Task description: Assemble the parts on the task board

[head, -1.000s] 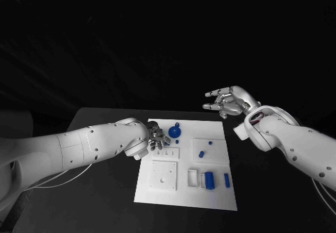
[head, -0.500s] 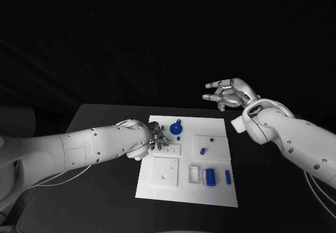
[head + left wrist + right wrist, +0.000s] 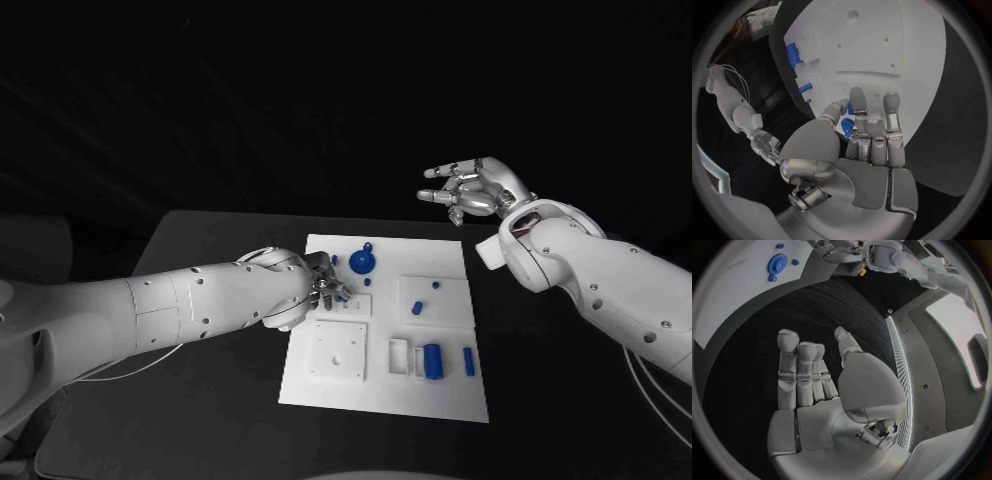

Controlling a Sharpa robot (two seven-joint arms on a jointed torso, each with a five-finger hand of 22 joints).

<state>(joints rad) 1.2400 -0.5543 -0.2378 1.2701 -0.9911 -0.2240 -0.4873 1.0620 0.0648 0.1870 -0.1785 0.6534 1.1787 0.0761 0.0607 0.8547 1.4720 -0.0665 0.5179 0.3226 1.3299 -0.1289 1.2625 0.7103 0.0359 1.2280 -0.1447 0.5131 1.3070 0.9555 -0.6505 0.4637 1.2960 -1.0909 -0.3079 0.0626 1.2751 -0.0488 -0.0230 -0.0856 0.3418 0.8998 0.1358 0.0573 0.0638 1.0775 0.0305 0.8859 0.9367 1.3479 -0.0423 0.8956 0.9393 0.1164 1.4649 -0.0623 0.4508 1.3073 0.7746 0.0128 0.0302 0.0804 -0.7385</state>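
On the black desk (image 3: 188, 400) lies the white task board (image 3: 378, 390). Left robot hand (image 3: 320, 285) rests low over the board's left edge, fingers reaching a small blue part (image 3: 847, 125); whether it grips it, cannot tell. A blue round part (image 3: 362, 264) sits near the board's far end, a blue cylinder (image 3: 433, 358) nearer. Right robot hand (image 3: 472, 192) is raised beyond the far right corner, fingers spread, holding nothing.

right hand (image 3: 820, 405): palm open, fingers (image 3: 787, 365) straight and side by side, thumb apart, nothing in it
beyond the fingers: black backdrop past the desk, hand held off it
task board (image 3: 736, 295): white plate beyond the fingertips
blue disc (image 3: 777, 263): on the board, two small blue pieces just beside it
left hand (image 3: 837, 251): at the board's edge
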